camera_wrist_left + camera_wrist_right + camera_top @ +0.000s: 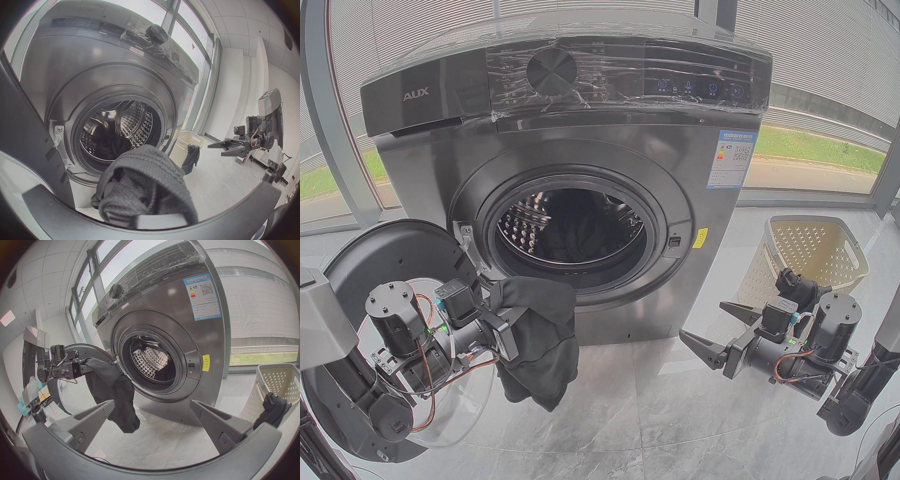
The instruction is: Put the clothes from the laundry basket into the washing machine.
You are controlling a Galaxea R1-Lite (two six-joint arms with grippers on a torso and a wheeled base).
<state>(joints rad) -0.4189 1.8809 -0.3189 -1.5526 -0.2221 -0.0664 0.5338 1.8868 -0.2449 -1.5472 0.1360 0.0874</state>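
1. Floor [650, 406] of pale grey, marble-veined tiles, glossy, runs under everything in this bright room.
2. Tall windows [831, 75] stand behind the washing machine [550, 150], with grass [819, 147] and a paved strip outside; a white panelled ceiling [250, 18] is overhead.
3. The machine's round door [387, 256] is swung wide to the robot's left, and a dark piece of clothing [575, 228] lies inside the steel drum [150, 357].
4. The left gripper [506, 312] is clamped on a black garment [544, 350], which hangs just before the lower rim of the opening, clear of the floor.
5. The right gripper [700, 319] is held low to the right of the machine, its fingers spread apart and holding nothing.
6. A beige laundry basket [819, 247] sits on the floor beside the machine's right side, another dark garment [273, 410] draped over its rim.
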